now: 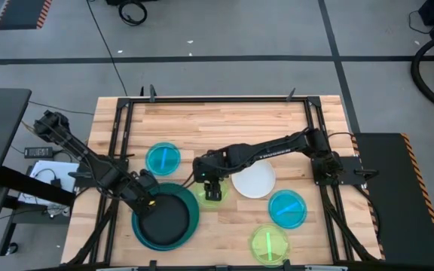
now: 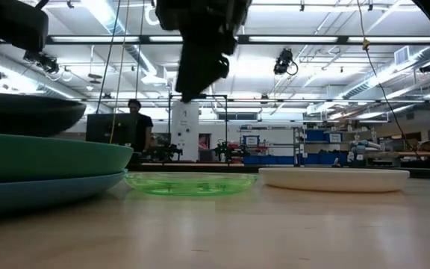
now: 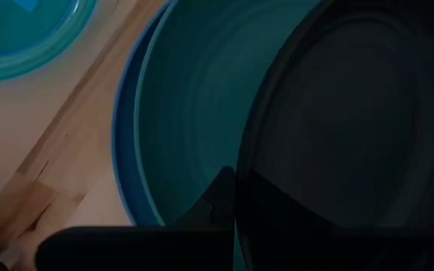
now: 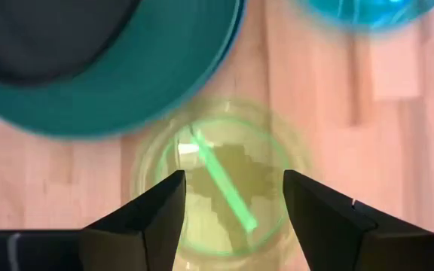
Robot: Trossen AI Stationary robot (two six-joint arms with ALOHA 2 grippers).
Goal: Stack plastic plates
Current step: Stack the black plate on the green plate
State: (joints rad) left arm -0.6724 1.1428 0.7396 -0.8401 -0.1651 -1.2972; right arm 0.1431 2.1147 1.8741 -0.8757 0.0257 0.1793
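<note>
Right gripper point(image 1: 212, 191) hangs over a lime plate point(image 1: 209, 193), fingers point(image 4: 157, 214) part open and gripping nothing; in the right wrist view that lime plate point(image 4: 228, 177) lies flat on the wood between the two dark fingers. Just beside it sits the stack: teal plate nested on the blue plate, black plate point(image 1: 164, 218) held just above them, at the table's front left. Left gripper point(image 1: 146, 197) is down at the stack's rim, closed onto the edge of the black plate point(image 3: 353, 120), with the teal plate point(image 3: 194, 98) and the blue rim point(image 3: 123, 150) showing beneath it in the left wrist view. On the other side of the right gripper, the white plate point(image 1: 253, 181) lies alone. Behind the stack, a cyan plate point(image 1: 163, 159); toward the front right, a second cyan plate point(image 1: 287, 208), and a second lime plate point(image 1: 268, 245) at the front edge. Table point(image 1: 224, 124) bare wood elsewhere. Across the room in the low view, a person point(image 2: 137, 123) stands at a desk.
</note>
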